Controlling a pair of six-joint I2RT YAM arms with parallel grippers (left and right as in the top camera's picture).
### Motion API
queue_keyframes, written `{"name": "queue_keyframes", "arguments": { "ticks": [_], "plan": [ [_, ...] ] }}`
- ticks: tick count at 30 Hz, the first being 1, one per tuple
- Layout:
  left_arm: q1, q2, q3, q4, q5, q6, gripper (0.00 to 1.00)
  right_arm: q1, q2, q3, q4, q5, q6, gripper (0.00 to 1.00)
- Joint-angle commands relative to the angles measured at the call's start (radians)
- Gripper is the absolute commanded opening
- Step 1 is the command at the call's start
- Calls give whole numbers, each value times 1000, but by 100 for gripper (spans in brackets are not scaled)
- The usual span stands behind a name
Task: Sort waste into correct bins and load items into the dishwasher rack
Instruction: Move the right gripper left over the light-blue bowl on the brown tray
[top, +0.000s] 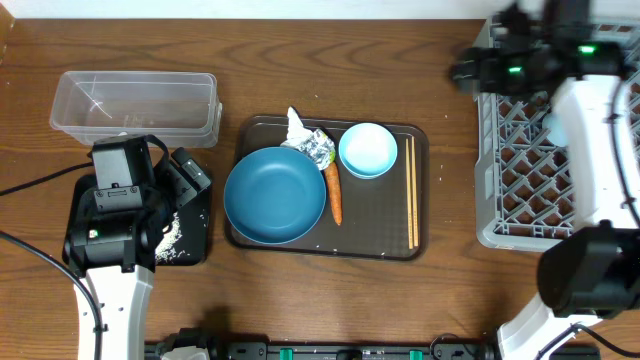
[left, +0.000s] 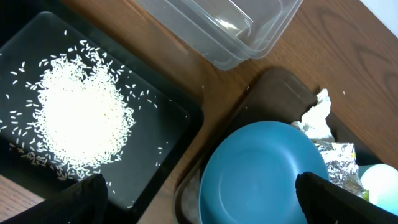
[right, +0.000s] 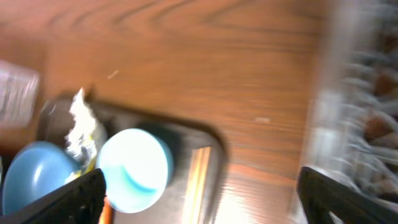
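Item: small orange carrot (top: 335, 193), axis laid 12-to-6, at 3 o'clock of the left gripper (left: 205, 202). It and the right gripper (right: 211, 199) are seen spread, empty.

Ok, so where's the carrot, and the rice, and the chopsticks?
carrot (top: 335, 195), overhead view, middle of its orange body.
rice (left: 81, 118), left wrist view, centre of the white heap.
chopsticks (top: 412, 190), overhead view, midway along the wooden pair.

Left gripper (left: 198, 200) spread wide and empty, right gripper (right: 202, 198) seemingly wide too, view blurred
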Motion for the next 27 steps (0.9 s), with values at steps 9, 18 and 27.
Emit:
{"name": "queue_keyframes", "arguments": {
  "ticks": [9,18,27],
  "plan": [
    [4,3,17,-3,-8,-2,99,325,-14,-60,27,87,-74,99],
    [4,3,17,-3,-8,-2,99,473,-11,-222,81,304,-109,89],
    [4,3,17,-3,-8,-2,99,510,-11,-431,253,325,-141,74]
  ]
}}
